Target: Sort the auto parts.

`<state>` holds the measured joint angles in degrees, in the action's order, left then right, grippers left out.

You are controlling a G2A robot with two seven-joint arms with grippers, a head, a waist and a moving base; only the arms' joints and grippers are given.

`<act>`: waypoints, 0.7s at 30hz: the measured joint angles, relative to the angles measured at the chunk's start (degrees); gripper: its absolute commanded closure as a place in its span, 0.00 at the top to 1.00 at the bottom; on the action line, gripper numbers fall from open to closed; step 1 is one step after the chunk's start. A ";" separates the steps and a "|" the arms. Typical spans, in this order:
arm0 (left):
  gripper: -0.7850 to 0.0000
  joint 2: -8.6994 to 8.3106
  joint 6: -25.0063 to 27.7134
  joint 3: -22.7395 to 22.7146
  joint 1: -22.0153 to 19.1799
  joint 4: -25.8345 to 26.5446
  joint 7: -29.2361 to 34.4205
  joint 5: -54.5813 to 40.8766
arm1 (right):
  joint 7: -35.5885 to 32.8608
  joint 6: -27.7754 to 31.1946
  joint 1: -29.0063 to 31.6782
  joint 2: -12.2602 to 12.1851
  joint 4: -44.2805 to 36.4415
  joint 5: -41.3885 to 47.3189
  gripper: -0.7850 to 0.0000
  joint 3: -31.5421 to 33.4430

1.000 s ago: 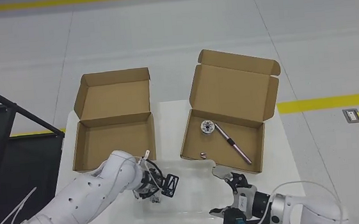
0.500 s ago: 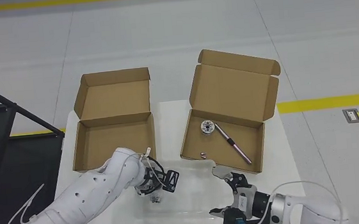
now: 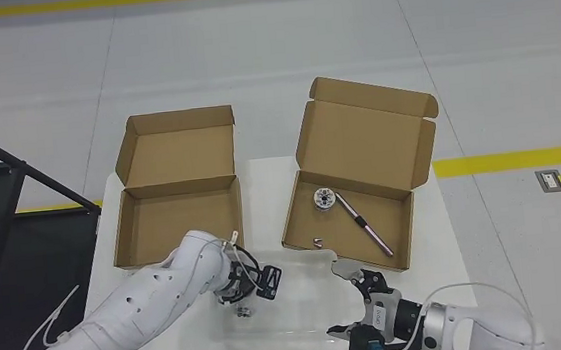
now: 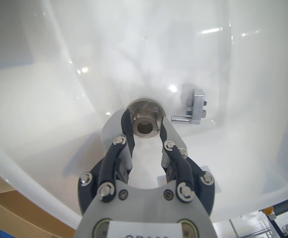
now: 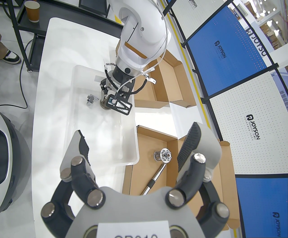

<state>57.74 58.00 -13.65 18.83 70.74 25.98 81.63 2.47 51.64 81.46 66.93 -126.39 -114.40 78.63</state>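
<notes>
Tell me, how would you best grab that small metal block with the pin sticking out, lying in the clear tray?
Probably by the block itself, from straight above, jaws closing across its two flat long faces. It lies on the tray floor with open space around it, apart from the hub; the pin is thin and round, so likelier to slip.

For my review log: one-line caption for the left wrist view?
Left gripper closed around a flanged metal hub inside the white bin, bracket part beside it.
</notes>
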 measured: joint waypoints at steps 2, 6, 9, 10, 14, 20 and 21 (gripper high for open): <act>0.27 0.21 0.00 0.26 -0.05 -0.16 0.31 -0.23 | 0.00 0.00 0.00 0.00 0.00 0.00 1.00 0.00; 0.00 0.58 0.00 0.53 -0.23 -0.78 0.76 -1.00 | 0.00 0.00 0.00 0.00 0.00 0.00 1.00 0.00; 0.00 0.53 0.00 0.20 -0.57 -0.37 0.83 -1.41 | 0.00 0.00 0.00 0.00 0.00 0.00 1.00 0.00; 0.00 0.39 0.00 -0.05 -0.69 0.02 0.69 -1.57 | 0.00 0.00 0.00 0.00 0.00 0.00 1.00 0.00; 0.00 -0.96 0.00 -1.98 -0.75 3.58 0.06 -2.23 | 0.00 0.00 0.00 0.00 0.00 0.00 1.00 0.00; 0.00 -5.78 -0.14 -9.45 1.44 11.76 -3.50 -5.01 | 0.00 0.00 0.00 0.00 0.00 0.00 1.00 0.00; 0.00 -7.15 -0.34 -11.77 2.27 13.45 -4.85 -5.41 | 0.00 0.00 0.00 0.00 0.00 0.00 1.00 0.00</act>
<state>50.59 57.66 -25.42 21.10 84.19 21.13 76.22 2.47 51.64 81.46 66.93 -126.39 -114.40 78.63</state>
